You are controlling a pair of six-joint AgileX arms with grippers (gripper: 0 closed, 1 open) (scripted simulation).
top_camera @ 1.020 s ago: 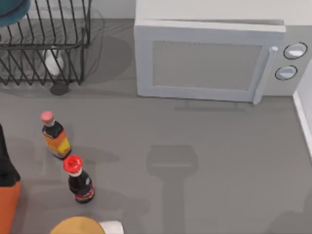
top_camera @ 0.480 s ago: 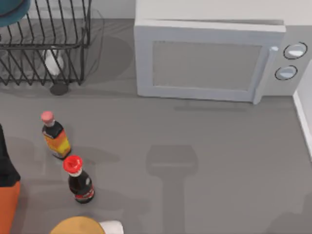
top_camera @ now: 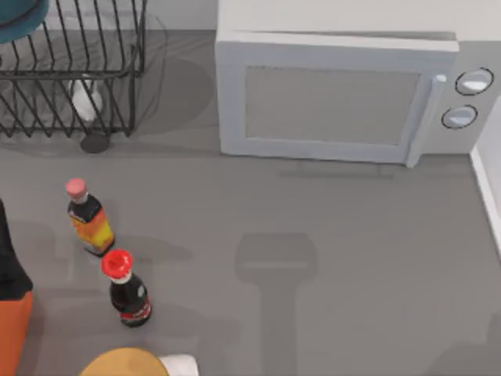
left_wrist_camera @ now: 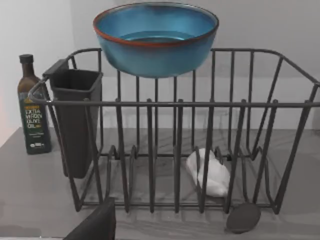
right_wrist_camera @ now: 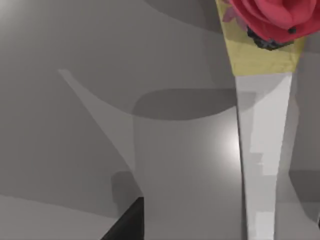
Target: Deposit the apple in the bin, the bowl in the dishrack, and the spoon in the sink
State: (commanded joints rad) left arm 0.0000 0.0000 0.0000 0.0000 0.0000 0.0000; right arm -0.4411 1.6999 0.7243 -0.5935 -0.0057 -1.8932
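The teal-blue bowl [left_wrist_camera: 156, 37] with its reddish-brown edge sits at the top of the black wire dishrack [left_wrist_camera: 175, 102], level with its upper rim. From above, the bowl [top_camera: 17, 19] shows at the far left corner over the dishrack [top_camera: 70, 74]. One dark finger [left_wrist_camera: 95, 225] of my left gripper pokes in low in front of the rack, well apart from the bowl. A dark finger [right_wrist_camera: 125, 222] of my right gripper hangs over grey table. The apple, spoon, bin and sink are out of view.
A white microwave [top_camera: 337, 98] stands at the back. Two bottles [top_camera: 88, 218] [top_camera: 125, 288] stand at the left front. A white lump [left_wrist_camera: 207, 172] lies inside the rack, beside a black cutlery holder [left_wrist_camera: 75, 120] and an oil bottle [left_wrist_camera: 32, 107]. A grey disc [top_camera: 94, 142] lies before the rack.
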